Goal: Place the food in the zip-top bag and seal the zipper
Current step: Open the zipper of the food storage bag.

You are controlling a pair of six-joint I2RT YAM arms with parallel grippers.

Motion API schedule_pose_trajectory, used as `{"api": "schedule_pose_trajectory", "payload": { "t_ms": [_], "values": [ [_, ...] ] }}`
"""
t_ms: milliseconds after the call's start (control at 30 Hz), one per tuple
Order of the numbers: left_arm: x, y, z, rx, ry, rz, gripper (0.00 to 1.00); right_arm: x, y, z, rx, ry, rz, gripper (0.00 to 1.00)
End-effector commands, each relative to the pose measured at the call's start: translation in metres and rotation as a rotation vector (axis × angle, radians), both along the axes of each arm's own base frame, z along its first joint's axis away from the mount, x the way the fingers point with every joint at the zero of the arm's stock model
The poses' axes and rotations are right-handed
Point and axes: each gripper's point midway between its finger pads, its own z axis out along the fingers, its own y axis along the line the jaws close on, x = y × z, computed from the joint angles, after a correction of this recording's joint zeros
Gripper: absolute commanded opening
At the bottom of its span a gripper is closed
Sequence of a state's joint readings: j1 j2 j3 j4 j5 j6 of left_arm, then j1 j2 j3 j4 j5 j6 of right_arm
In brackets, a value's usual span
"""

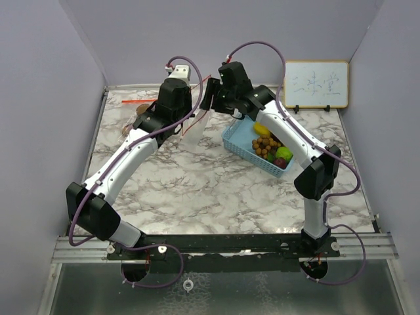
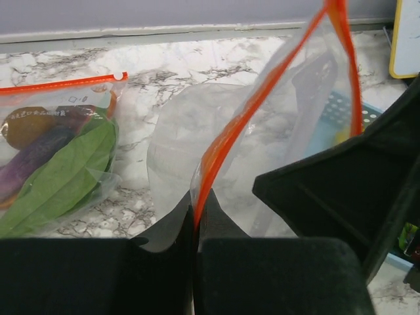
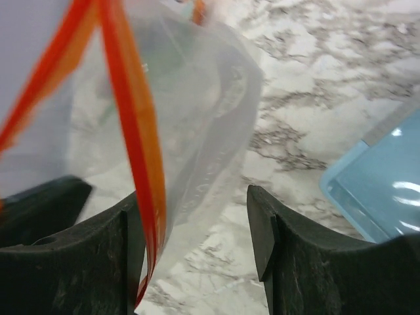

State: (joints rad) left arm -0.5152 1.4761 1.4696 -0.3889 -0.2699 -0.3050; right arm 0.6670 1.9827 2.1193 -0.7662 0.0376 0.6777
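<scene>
Bagging station: the left tool (image 2: 195,230) is clamped shut on the orange zipper rim of a clear zip-top bag (image 2: 197,125), holding it up by that edge over the marble counter (image 1: 197,190). The right tool (image 3: 197,216) stands open at the bag's mouth, the zipper strip lying against one finger. A brown grape bunch (image 1: 264,143), a yellow fruit (image 1: 261,128) and a lime-green fruit (image 1: 283,153) lie in the blue mesh basket (image 1: 231,144) beside the right arm. Far left, a second bag (image 2: 39,98) lies on the counter with a green leafy vegetable (image 2: 59,184) inside.
</scene>
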Motion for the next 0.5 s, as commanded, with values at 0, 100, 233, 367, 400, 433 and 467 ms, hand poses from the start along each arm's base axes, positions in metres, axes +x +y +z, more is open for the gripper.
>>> {"api": "schedule_pose_trajectory", "payload": {
  "t_ms": [0, 100, 233, 367, 400, 433, 467],
  "values": [
    [0.006, 0.036, 0.03, 0.086, -0.097, 0.107, 0.0, -0.005, -0.05, -0.045, -0.276, 0.053, -0.113, 0.59],
    [0.004, 0.08, 0.03, 0.195, -0.112, 0.218, 0.0, -0.011, -0.078, -0.057, -0.409, 0.035, -0.133, 0.6],
    [0.001, 0.117, 0.029, 0.298, -0.113, 0.309, 0.0, -0.014, -0.09, -0.067, -0.483, 0.033, -0.108, 0.6],
    [0.0, 0.12, 0.02, 0.331, -0.1, 0.31, 0.0, -0.016, -0.096, -0.081, -0.54, 0.061, -0.103, 0.61],
    [0.001, 0.118, 0.016, 0.325, -0.093, 0.302, 0.0, -0.017, -0.098, -0.083, -0.549, 0.063, -0.103, 0.61],
    [0.001, 0.114, 0.011, 0.311, -0.086, 0.291, 0.0, -0.016, -0.095, -0.081, -0.54, 0.052, -0.086, 0.61],
    [0.002, 0.109, 0.007, 0.288, -0.079, 0.269, 0.0, -0.016, -0.087, -0.074, -0.509, 0.024, -0.04, 0.62]
  ]
}}
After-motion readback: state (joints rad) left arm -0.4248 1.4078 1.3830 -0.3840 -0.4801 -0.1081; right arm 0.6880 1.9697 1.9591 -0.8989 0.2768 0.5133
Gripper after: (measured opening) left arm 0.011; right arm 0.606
